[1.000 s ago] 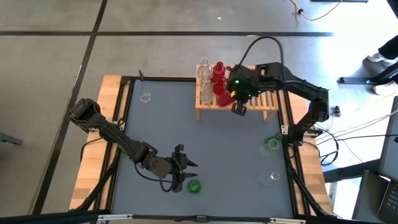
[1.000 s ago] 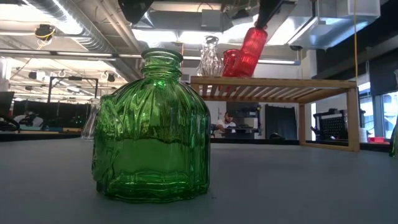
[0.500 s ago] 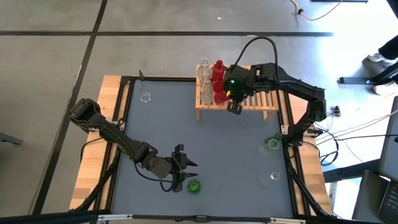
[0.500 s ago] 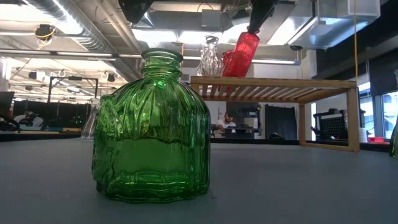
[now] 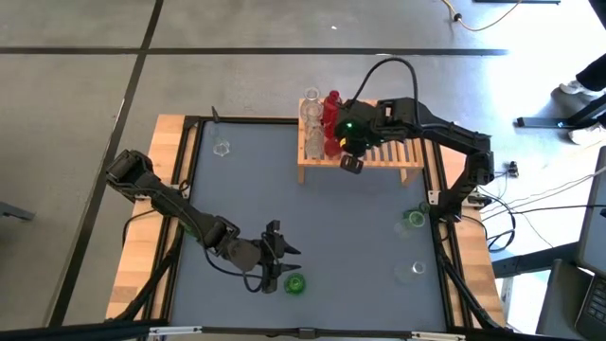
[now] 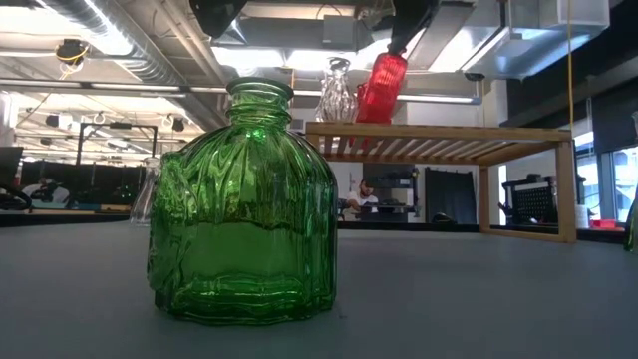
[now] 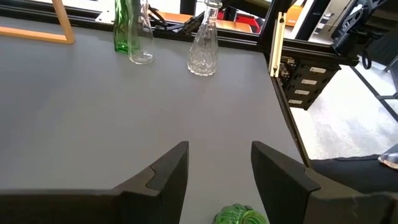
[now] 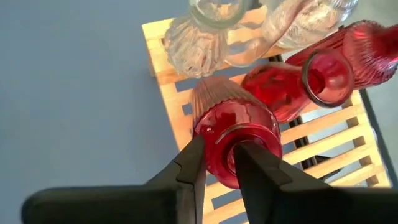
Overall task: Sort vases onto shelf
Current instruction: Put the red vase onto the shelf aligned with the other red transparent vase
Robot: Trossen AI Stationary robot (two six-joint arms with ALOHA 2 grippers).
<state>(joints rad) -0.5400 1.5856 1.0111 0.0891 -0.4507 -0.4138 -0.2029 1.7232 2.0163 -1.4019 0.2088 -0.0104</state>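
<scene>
Three red vases now crowd the left end of the shelf (image 5: 379, 157), and the newest one (image 8: 231, 140) is the risk. The right gripper (image 8: 219, 163) stands over that end of the rack with its two fingers on either side of this vase's mouth, but whether they clamp the neck or have just slackened cannot be told. In the low view the red vase (image 6: 381, 88) leans a little, with its base at the slats, right beside a clear vase (image 6: 336, 92). If the gripper lets go while the glass is tilted, or with the base over a gap between slats, the vase could tip into the two other red vases (image 8: 311, 78) and the clear ones (image 8: 202, 37) just next to it and knock the row down. Lifting away at an angle could also drag the neck along with a finger. The left gripper (image 7: 214, 171) hangs part open well above the near part of the table (image 5: 350, 227), a squat green vase (image 5: 294, 282) just in front of it; a careless approach there would push that vase rather than straddle it.
</scene>
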